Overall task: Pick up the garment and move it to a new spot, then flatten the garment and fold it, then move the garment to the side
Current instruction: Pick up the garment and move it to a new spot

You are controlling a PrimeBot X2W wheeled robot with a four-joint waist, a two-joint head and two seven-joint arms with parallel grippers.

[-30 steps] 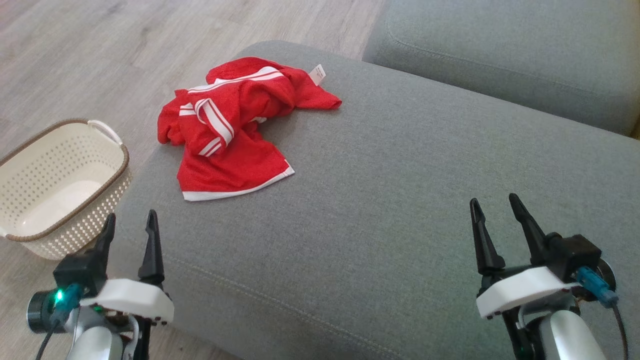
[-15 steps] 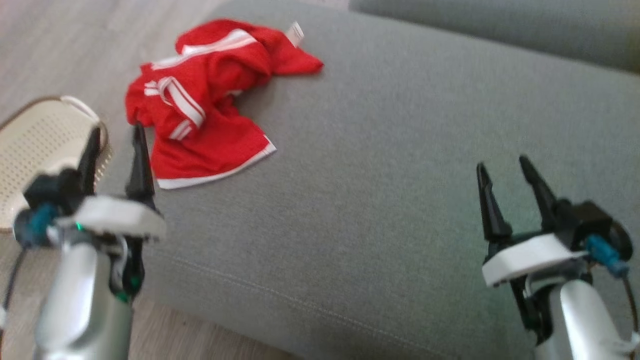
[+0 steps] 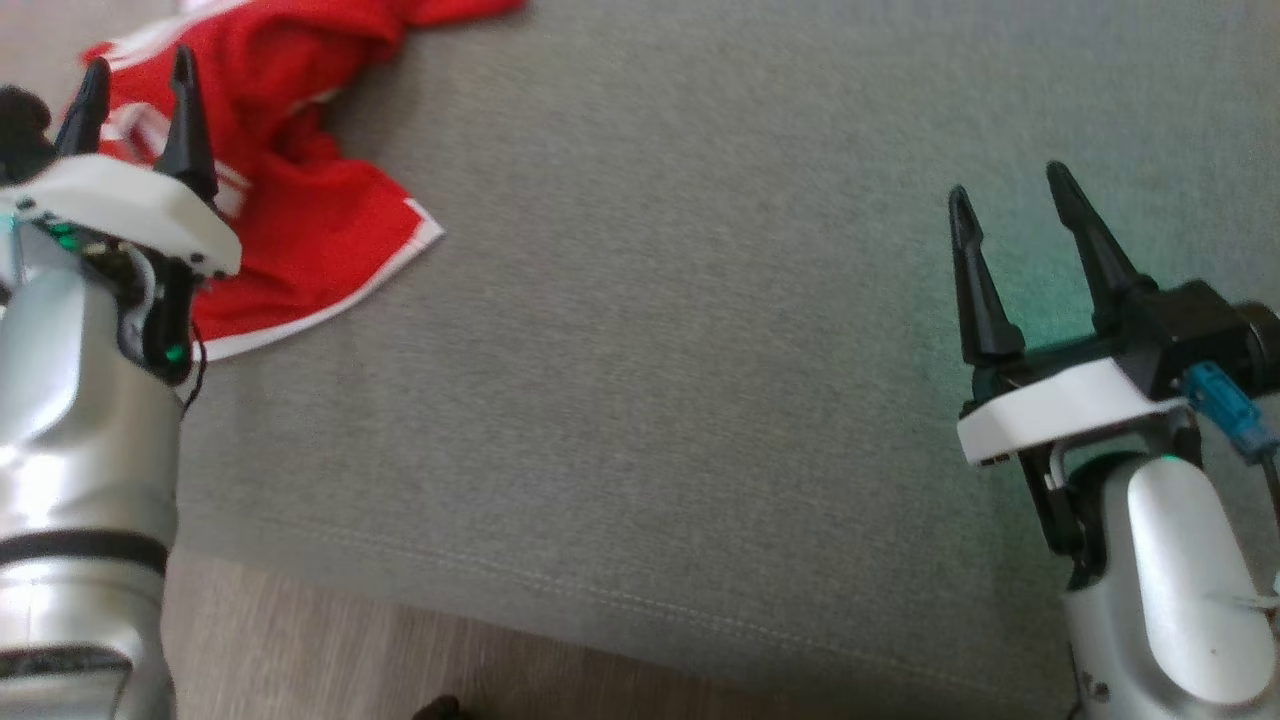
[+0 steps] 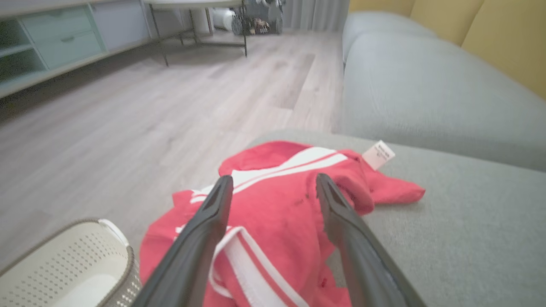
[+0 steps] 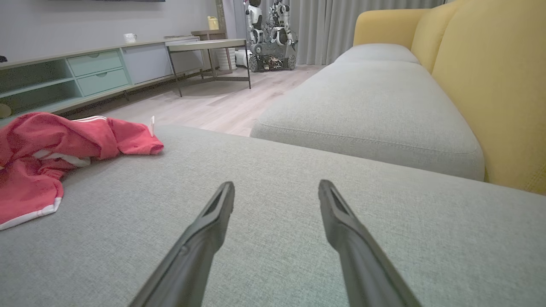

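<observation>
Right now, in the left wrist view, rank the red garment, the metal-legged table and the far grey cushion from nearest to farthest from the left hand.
1. Red garment, just ahead of the left hand.
2. Far grey cushion, beyond it on the right.
3. Metal-legged table, across the floor at the top.

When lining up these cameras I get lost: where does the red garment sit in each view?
Head view: garment upper left, partly behind the left pincer.
Left wrist view: garment lower centre, dead ahead.
Right wrist view: garment at the left edge.
Shared landmark: the grey cushion under it.
</observation>
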